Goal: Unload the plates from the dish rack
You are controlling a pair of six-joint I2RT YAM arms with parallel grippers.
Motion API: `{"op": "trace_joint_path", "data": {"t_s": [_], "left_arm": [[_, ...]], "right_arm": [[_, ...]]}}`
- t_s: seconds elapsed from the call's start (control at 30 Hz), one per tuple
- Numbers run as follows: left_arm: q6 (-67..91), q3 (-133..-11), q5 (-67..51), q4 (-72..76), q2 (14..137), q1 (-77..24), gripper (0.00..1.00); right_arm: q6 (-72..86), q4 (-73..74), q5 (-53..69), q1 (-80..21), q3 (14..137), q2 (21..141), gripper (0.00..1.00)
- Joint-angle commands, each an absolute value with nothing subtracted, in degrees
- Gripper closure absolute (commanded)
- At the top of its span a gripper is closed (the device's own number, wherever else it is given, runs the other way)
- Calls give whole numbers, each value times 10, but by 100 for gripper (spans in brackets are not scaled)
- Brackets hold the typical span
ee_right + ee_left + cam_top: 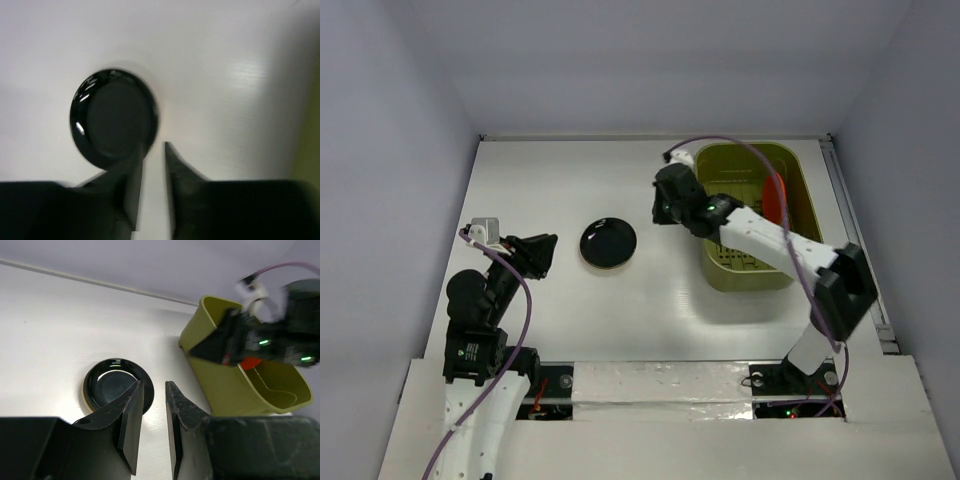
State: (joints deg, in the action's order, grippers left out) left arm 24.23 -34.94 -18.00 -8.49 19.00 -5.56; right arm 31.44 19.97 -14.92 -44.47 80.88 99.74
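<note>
Biggest worry first: could easily have bumped the dish rack point(750, 215) in the upper right of the top view on the next reach in, with the right arm stretched across its left edge and the purple cable point(740, 142) looped over it. Might have shoved the whole tub or snagged that loop.

Could have tipped the orange-red plate point(773, 200) standing on edge inside, given a sloppy approach. Could also have nudged the dark plate point(608, 243) lying flat mid-frame, well apart from the rack.

Caught the right gripper point(154, 145) near that plate, down to a narrow gap, holding nothing. Found the left gripper point(154, 383) lower left, same narrow gap, empty.

Worked inside plain pale walls point(650, 60), on a white table point(550, 180) — smooth-looking, probably slippery under a plate.
</note>
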Motion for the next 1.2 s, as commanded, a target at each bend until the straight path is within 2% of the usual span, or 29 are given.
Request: {"op": "trace_joint_path", "data": {"t_s": [0.0,0.13,0.23,0.27,0.3,0.37,0.43,0.53,0.6,0.77,1.1,1.17], "left_arm": [[241,-351,-186,-62,184,-58,79],[241,-351,-187,-62,178,-58,79],[241,-351,-188,-61,172,-58,86],[240,-351,-188,-62,171,-58,88],[241,-350,-186,-62,171,-64,90],[241,-352,-185,-63,170,-64,95],[241,-352,-181,-64,170,-71,96],[240,-352,-178,-67,168,-77,95],[240,-352,-176,-69,167,-83,90],[240,-353,-175,-68,165,-83,85],[241,-353,-173,-69,163,-89,83],[241,-353,-173,-69,162,-89,83]], "right_arm": [[269,252,-279,-412,821,876,98],[235,286,-343,-305,782,797,100],[218,314,-414,-232,752,772,98],[215,321,-422,-217,751,772,91],[210,322,-426,-205,743,774,70],[200,325,-423,-174,742,785,46],[193,329,-421,-157,744,808,38],[178,324,-408,-142,746,834,40],[169,322,-401,-136,748,845,42],[151,331,-409,-126,772,893,53],[115,362,-453,-120,821,947,88],[114,373,-462,-120,833,940,92]]}}
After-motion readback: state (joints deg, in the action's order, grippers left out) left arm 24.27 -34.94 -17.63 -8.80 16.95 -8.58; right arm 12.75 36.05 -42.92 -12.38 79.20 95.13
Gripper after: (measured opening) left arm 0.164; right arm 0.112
